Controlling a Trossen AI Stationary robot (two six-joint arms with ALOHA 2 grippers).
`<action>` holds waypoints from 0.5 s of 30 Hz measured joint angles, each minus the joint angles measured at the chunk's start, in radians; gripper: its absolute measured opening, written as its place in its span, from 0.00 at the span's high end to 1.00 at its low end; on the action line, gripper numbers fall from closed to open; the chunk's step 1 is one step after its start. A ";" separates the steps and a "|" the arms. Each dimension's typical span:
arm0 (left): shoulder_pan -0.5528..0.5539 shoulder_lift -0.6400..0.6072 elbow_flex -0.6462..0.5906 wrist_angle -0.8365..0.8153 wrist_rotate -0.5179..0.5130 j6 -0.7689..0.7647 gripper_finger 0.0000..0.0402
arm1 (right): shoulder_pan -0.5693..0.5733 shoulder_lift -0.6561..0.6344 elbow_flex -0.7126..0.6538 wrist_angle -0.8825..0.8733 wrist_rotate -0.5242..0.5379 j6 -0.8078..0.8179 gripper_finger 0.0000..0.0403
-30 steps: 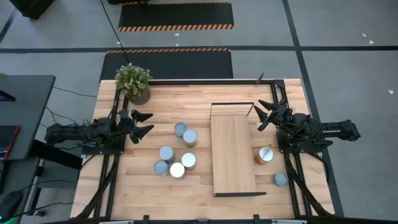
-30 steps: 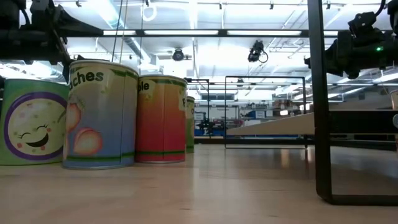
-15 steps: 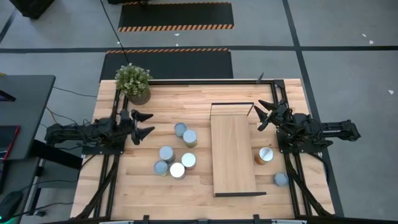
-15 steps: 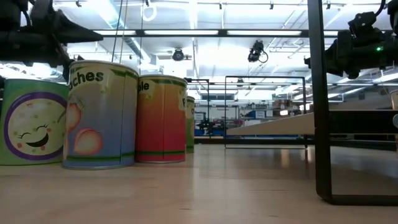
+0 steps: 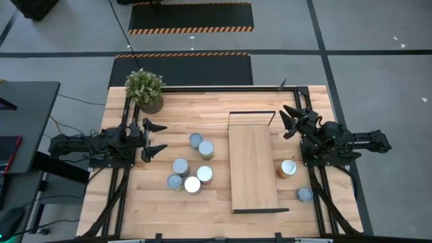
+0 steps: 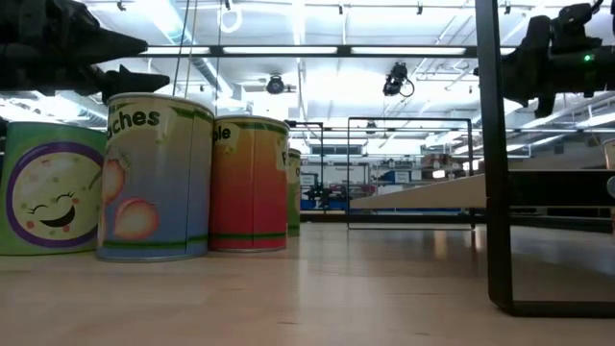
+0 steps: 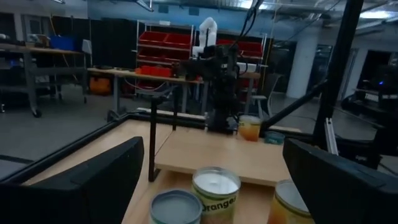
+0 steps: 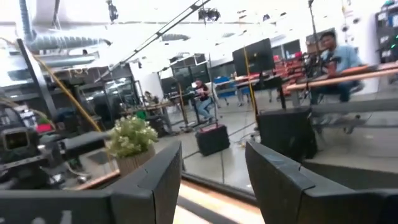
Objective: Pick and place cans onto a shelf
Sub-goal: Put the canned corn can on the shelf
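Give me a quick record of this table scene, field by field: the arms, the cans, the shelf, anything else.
left gripper: open, at the table's left side, beside the can cluster, holding nothing
right gripper: open, near the shelf's far right corner, holding nothing
cans: six clustered left of the shelf, two to its right
shelf: mid-table, top bare, no cans on it
potted plant: far left corner of the table
task progress: no can placed yet

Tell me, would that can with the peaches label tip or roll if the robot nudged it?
The peaches can stands upright on a flat base, taller than it is wide, so a low nudge would probably slide it and a high one might tip it. Once on its side, its round wall would likely let it roll. It looks like a stiff tin, with another can close beside it.
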 joint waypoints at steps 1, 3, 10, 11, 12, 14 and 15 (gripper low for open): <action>0.000 0.000 0.000 0.008 0.001 -0.005 0.02 | 0.000 0.000 0.000 -0.002 -0.028 0.016 0.54; 0.000 0.000 0.000 0.023 0.024 -0.015 0.02 | 0.000 0.000 0.000 0.004 -0.079 0.044 0.54; 0.000 0.000 0.000 0.048 0.102 0.002 0.03 | 0.000 0.000 0.011 0.028 -0.135 0.107 0.54; 0.000 0.000 0.000 0.043 0.105 0.001 0.03 | 0.000 0.001 0.020 0.020 -0.146 0.086 0.54; 0.000 0.000 0.000 0.034 0.109 -0.004 0.03 | 0.000 0.006 0.033 0.015 -0.151 0.067 0.54; 0.000 0.001 0.000 0.008 0.114 -0.022 0.03 | 0.000 0.020 0.061 -0.014 -0.152 0.033 0.54; 0.000 0.004 0.000 -0.003 0.113 -0.030 0.03 | 0.000 0.032 0.076 -0.038 -0.152 0.021 0.54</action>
